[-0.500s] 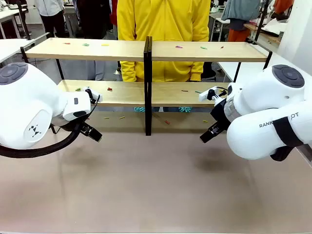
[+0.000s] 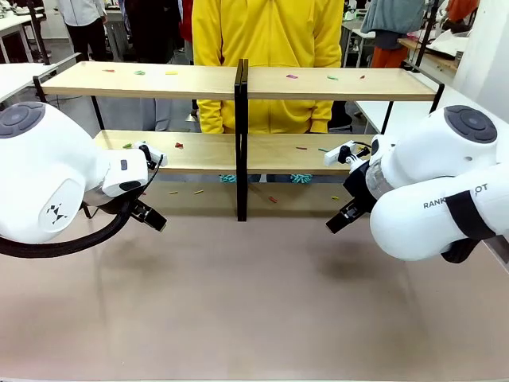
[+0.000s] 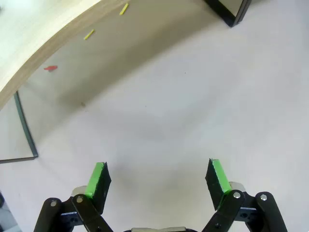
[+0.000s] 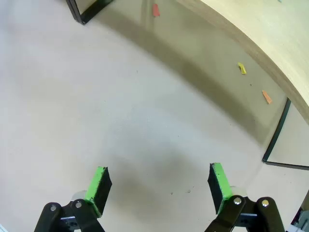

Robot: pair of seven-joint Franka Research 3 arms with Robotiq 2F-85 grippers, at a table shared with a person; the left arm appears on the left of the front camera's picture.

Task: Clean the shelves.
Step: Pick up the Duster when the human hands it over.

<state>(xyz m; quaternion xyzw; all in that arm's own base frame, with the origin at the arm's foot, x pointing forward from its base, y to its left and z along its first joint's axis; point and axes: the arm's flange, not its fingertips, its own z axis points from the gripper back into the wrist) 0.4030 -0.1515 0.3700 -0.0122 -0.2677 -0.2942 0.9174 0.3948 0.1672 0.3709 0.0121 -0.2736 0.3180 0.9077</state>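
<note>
Hovering empty before the wide two-tier light-wood, black-framed shelves (image 2: 199, 79).
Left claw (image 2: 149, 215) gapes wide, holding nothing, over the pale surface (image 2: 254, 302); the long boards run crosswise just beyond it, strewn with small coloured scraps (image 2: 171, 72); right claw (image 2: 340, 219), equally wide and empty, sits equally near.

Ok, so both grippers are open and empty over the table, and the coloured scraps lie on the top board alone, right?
Not alone. The front view shows scraps on the top board, more on the lower board and some on the table under the shelves. The left gripper and right gripper are indeed open and empty over the table.
</note>
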